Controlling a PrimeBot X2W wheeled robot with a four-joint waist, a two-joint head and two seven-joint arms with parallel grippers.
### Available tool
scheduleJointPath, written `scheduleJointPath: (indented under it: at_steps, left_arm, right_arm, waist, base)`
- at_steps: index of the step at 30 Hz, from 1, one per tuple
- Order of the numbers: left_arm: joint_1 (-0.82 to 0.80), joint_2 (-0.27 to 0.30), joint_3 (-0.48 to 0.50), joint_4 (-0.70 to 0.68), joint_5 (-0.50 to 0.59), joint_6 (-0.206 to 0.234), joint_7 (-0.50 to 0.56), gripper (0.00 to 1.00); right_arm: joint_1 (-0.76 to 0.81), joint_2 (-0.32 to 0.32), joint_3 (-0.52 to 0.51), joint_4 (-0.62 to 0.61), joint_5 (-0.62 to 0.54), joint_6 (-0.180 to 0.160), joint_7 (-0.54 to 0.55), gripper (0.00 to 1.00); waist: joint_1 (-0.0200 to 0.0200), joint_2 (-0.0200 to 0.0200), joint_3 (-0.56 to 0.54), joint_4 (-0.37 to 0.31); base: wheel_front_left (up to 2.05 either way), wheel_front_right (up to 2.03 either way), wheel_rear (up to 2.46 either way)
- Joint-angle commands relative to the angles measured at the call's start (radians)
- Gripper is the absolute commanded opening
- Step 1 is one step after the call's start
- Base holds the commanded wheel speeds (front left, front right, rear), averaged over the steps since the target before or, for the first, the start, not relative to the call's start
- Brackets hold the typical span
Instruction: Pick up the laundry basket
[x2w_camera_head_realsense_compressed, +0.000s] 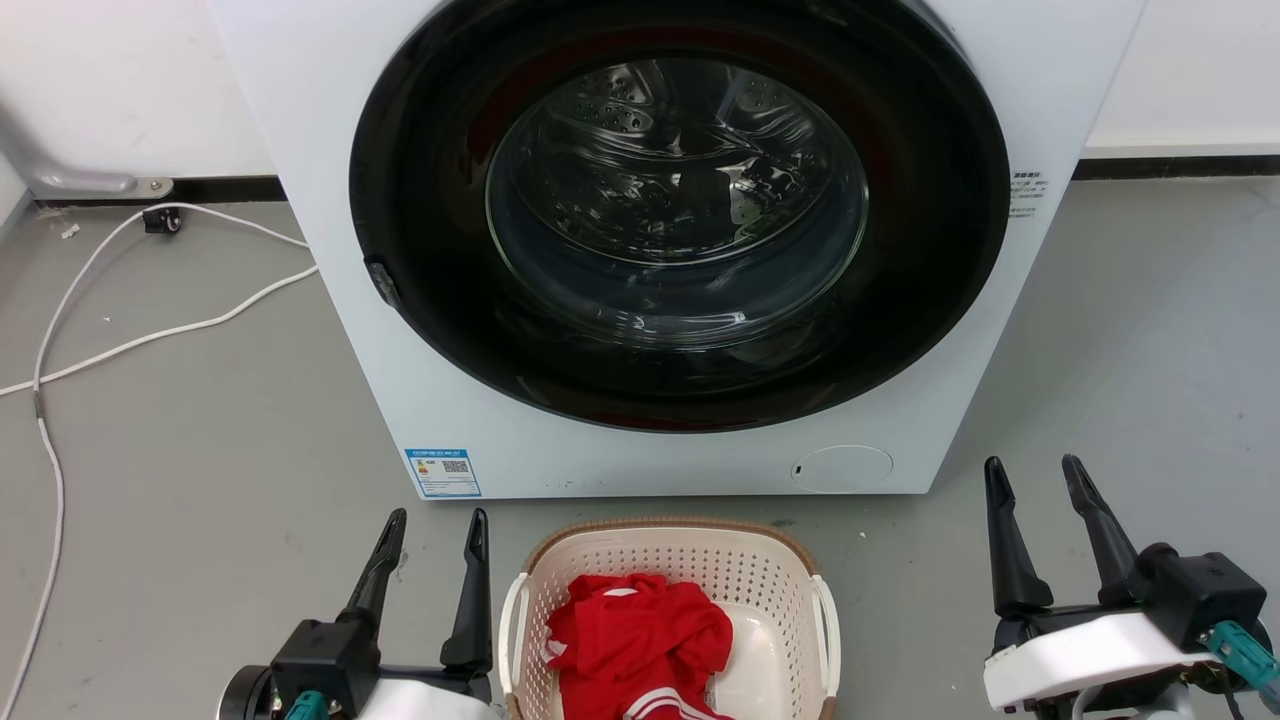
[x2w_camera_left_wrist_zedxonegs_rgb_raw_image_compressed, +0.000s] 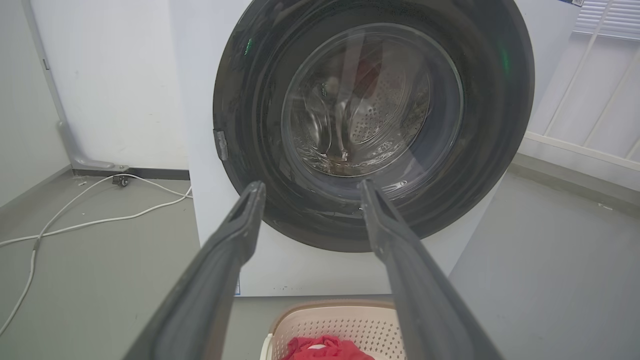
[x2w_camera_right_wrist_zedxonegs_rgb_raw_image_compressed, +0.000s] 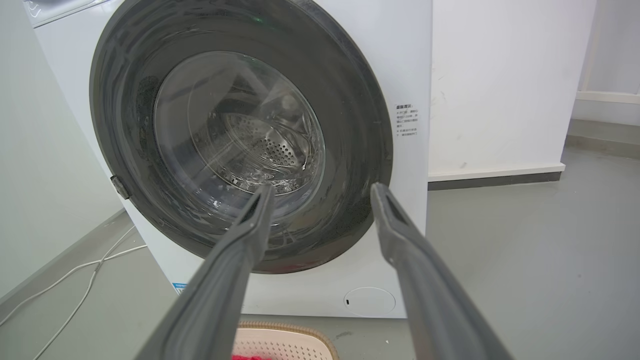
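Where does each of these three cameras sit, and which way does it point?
Head view: on the robot's head, looking forward and down at the washing machine and the laundry basket before it; the open left tool and right tool show at the bottom.
Left wrist view: on the left wrist, looking along its two fingers at the machine's round door.
Right wrist view: on the right wrist, looking along its two fingers at that door from the right.
All three share the door and the basket's rim.
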Motion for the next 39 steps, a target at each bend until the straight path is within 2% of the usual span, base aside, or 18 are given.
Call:
scheduleJointPath:
  at_steps: [1, 10, 18, 39]
  left_arm:
    - [0.014, -0.010, 0.012, 0.001, 0.020, -0.010, -0.009, 1.00]
    - [0.023, -0.041, 0.054, 0.011, 0.108, -0.061, -0.026, 1.00]
    - [0.032, -0.053, 0.065, 0.012, 0.176, -0.079, -0.041, 1.00]
    - [0.035, -0.060, 0.078, 0.043, 0.148, -0.091, -0.041, 1.00]
  right_arm:
    - [0.004, -0.003, 0.001, 0.000, -0.013, 0.000, -0.009, 1.00]
    - [0.003, -0.003, 0.010, -0.002, -0.065, 0.000, -0.025, 1.00]
    - [0.006, -0.003, 0.016, -0.006, -0.120, 0.000, -0.039, 1.00]
    - [0.003, -0.003, 0.029, 0.013, -0.119, 0.000, -0.037, 1.00]
  waist:
    - [0.0000, 0.0000, 0.000, -0.001]
    - [0.0000, 0.0000, -0.001, -0.004]
    - [0.0000, 0.0000, -0.002, -0.004]
    - [0.0000, 0.0000, 0.017, -0.010]
  base:
    - [0.00, 0.00, 0.00]
    - [0.00, 0.00, 0.00]
    - [0.00, 0.00, 0.00]
    - [0.00, 0.00, 0.00]
